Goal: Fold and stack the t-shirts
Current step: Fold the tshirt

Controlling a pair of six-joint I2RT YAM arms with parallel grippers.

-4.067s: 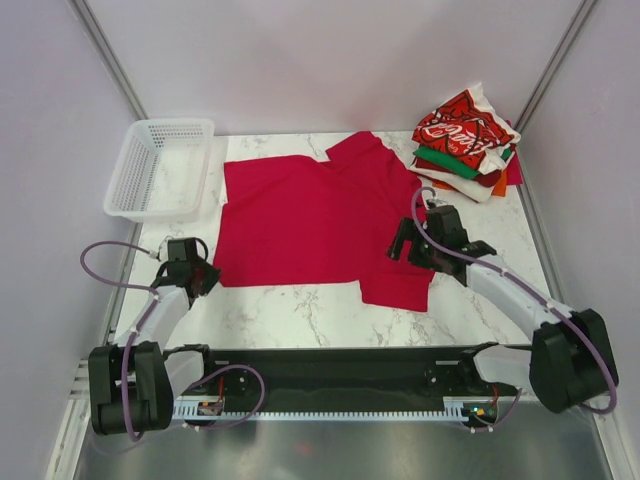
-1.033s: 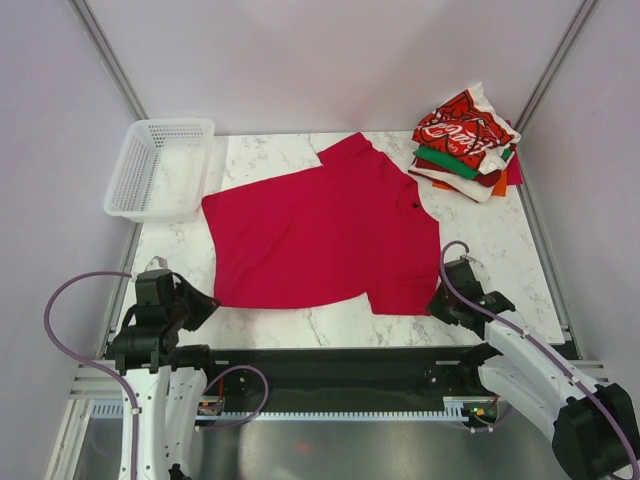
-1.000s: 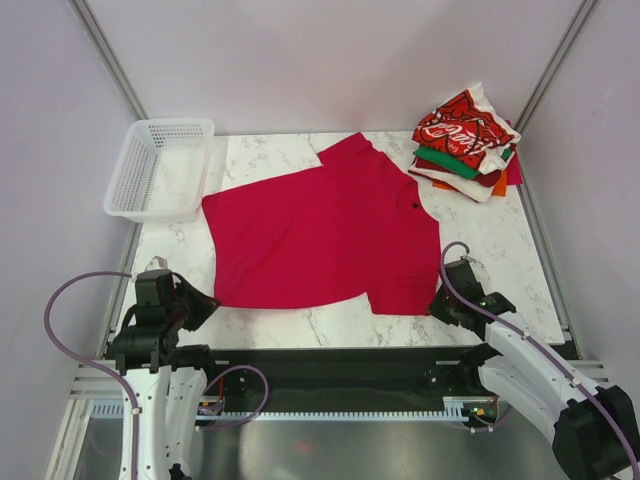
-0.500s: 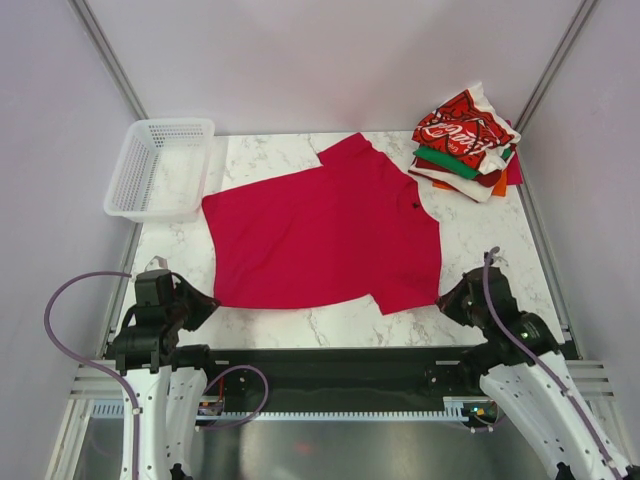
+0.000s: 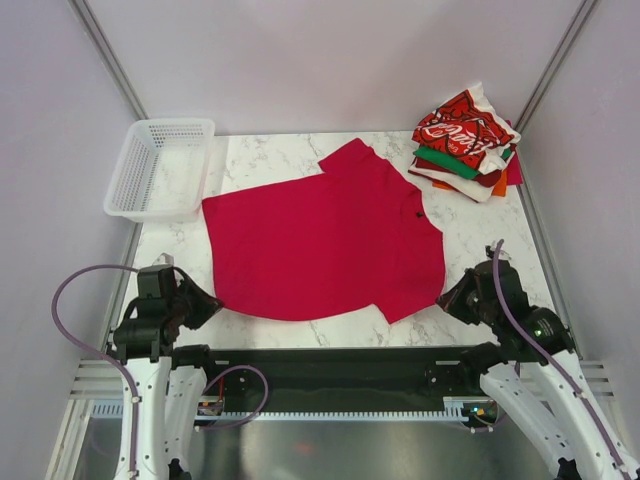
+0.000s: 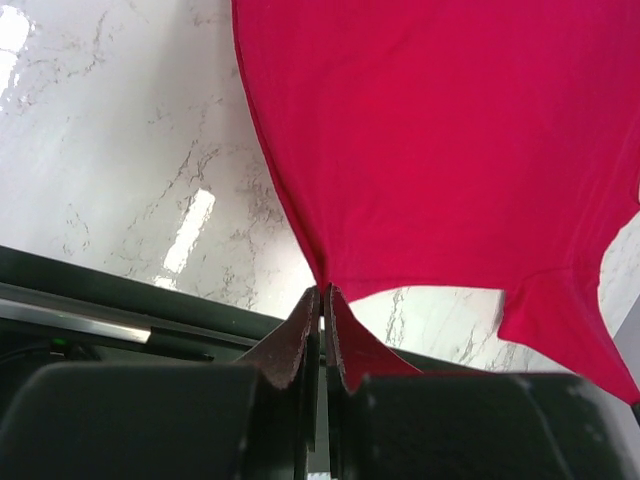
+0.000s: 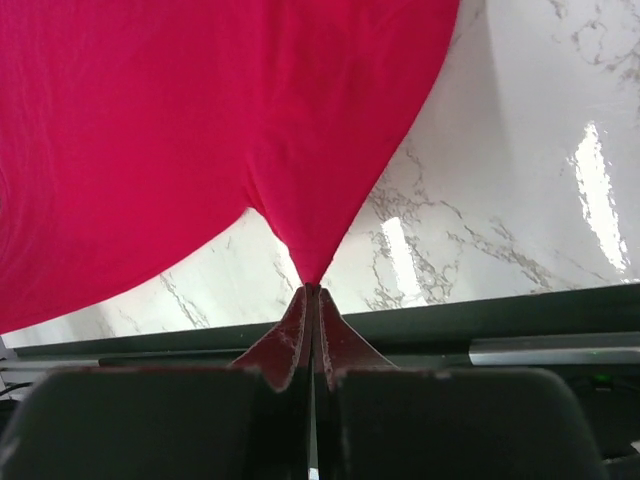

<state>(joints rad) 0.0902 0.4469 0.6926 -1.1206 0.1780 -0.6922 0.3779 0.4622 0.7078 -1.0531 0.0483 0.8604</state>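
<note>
The plain crimson t-shirt lies mid-worktop, its near corners lifted off the glossy white veined marble. The left gripper is clamped on its near-left hem corner and the right gripper on its near-right sleeve tip, the soft cloth drawn to narrow points. A pile of folded shirts sits far right.

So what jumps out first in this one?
A red shirt lies spread across the middle of the table, its near corners pinched in the shut left pincer and right pincer. A stack of folded shirts sits at the far right corner, a white basket at the far left.
</note>
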